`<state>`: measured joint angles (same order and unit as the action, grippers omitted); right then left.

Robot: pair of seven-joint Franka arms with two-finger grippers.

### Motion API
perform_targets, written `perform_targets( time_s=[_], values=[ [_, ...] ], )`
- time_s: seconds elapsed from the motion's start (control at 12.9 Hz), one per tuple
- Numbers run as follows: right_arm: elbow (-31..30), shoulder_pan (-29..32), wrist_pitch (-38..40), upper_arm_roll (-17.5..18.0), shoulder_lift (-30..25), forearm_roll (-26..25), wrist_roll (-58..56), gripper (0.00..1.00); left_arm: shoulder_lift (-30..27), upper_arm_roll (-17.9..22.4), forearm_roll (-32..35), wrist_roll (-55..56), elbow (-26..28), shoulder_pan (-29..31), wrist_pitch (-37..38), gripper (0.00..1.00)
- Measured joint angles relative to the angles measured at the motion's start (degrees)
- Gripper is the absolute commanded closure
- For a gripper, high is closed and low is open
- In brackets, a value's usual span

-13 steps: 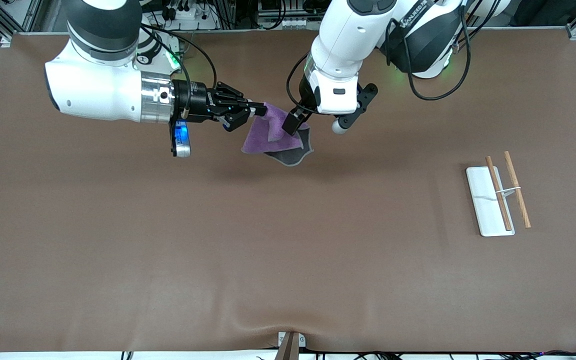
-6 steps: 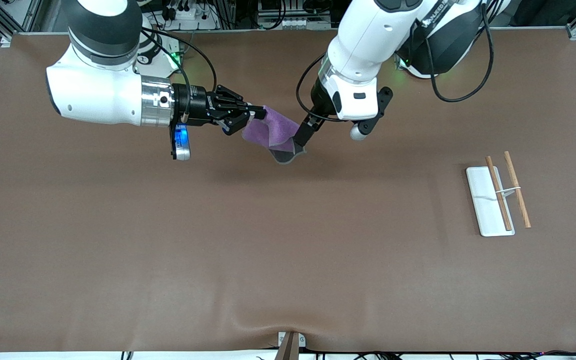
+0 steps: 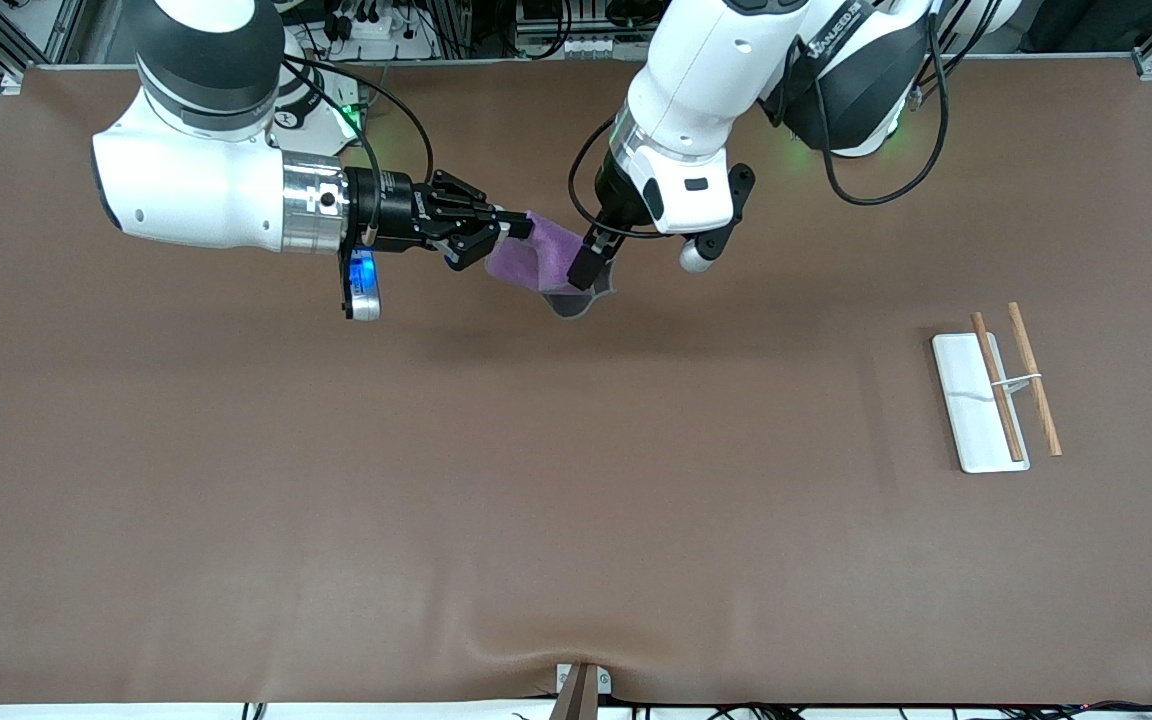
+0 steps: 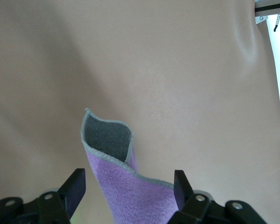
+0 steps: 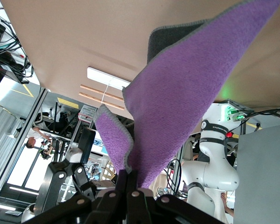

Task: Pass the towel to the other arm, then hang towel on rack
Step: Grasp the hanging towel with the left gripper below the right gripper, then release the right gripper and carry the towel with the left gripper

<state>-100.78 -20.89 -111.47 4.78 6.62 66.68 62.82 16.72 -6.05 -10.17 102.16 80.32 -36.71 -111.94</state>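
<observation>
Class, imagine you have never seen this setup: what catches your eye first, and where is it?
The purple towel hangs in the air over the table's middle, pinched by the right gripper. The left gripper is open around its lower part. The rack lies alone toward the left arm's end of the table.

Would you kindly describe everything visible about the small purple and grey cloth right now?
The small soft towel, purple on one face and dark grey on the other, has a pale stitched edge and hangs folded above the brown table. The right gripper is shut on one corner. The left gripper is open, its fingers straddling the hanging end, the grey face curling outward there.
</observation>
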Motion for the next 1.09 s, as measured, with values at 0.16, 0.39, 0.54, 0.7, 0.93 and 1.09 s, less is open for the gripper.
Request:
perform_targets(
  time_s=[0.16,0.39,0.54,0.7,0.93,1.09],
  values=[
    [0.00,0.00,0.00,0.00,0.00,0.00,0.00,1.00,0.31,0.05,0.00,0.03,0.00,0.01,-0.04,0.40],
    [0.00,-0.01,0.00,0.00,0.00,0.00,0.00,1.00,0.96,-0.02,0.00,0.03,0.00,-0.08,-0.28,0.70],
    [0.00,-0.01,0.00,0.00,0.01,0.00,0.00,1.00,0.97,0.02,0.00,0.03,-0.18,-0.02,-0.38,0.84],
    [0.00,-0.01,0.00,0.00,0.01,0.00,0.00,1.00,0.96,0.14,0.00,0.03,-0.45,0.12,-0.39,0.98],
    [0.00,-0.01,0.00,0.00,0.01,0.00,0.00,1.00,0.96,0.14,0.00,0.03,-0.63,0.17,-0.39,1.00],
    [0.00,-0.01,0.07,-0.01,0.02,0.00,0.06,0.00,0.96,0.13,0.00,0.02,-0.65,0.16,-0.39,1.00]
  ],
)
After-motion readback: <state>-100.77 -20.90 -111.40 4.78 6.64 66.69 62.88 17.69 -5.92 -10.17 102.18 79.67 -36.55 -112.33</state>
